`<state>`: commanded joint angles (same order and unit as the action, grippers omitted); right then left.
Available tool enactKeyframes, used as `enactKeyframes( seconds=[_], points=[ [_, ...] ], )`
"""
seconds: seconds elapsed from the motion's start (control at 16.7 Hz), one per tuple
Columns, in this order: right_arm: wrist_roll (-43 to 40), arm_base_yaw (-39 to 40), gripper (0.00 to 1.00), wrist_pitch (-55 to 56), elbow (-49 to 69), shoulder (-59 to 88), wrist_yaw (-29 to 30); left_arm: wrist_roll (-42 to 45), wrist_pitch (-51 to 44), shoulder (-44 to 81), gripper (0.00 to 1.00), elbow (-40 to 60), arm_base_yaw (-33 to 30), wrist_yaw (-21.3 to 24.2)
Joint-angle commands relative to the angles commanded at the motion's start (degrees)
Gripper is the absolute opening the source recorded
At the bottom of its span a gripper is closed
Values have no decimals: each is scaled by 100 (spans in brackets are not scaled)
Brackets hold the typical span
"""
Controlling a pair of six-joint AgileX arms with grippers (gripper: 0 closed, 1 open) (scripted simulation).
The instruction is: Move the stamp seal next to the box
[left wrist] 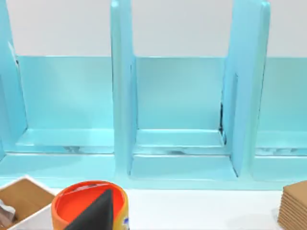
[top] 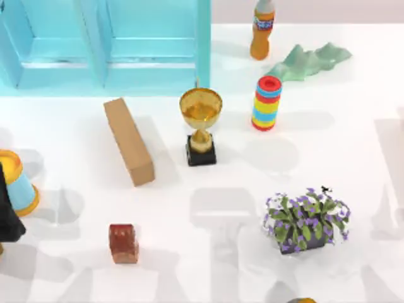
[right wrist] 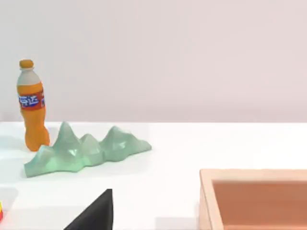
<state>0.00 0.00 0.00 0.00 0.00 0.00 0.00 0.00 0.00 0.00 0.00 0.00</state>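
The stamp seal (top: 123, 243), a small glossy reddish-brown block, stands upright on the white table at the front left. The box (top: 129, 140), a long tan cuboid, lies flat farther back, running diagonally, well apart from the seal. One end of the box (left wrist: 294, 207) appears in the left wrist view. My left arm (top: 7, 214) is a dark shape at the table's left edge, left of the seal and holding nothing that I can see. A dark part of my left gripper (left wrist: 98, 213) juts into its wrist view. A dark part of my right gripper (right wrist: 96, 214) juts into the right wrist view.
A gold trophy (top: 201, 123) stands right of the box. The light-blue cabinet (top: 107, 44) fills the back left. An orange-and-blue cup (top: 16, 183) sits by my left arm. Stacked rings (top: 267, 103), a bottle (top: 262, 28), a green ridge (top: 309, 61) and a potted plant (top: 306, 221) occupy the right.
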Motion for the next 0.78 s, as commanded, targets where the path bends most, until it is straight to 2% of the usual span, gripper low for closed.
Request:
enactKeyframes(
  seconds=[0.24,0.42,0.6,0.78],
  points=[
    [53,82,100,-101,138,135,-24,0,0,0,100,0,0,0],
    [314,479,100,-584,819,769,-128,0,0,0,100,0,0,0],
    [745,1118,100,-1374,2049,1851,-280,0,0,0,100,0,0,0],
    [1299,1906,100,-2388,3801,3306,-436,0,0,0,100,0,0,0]
  ],
)
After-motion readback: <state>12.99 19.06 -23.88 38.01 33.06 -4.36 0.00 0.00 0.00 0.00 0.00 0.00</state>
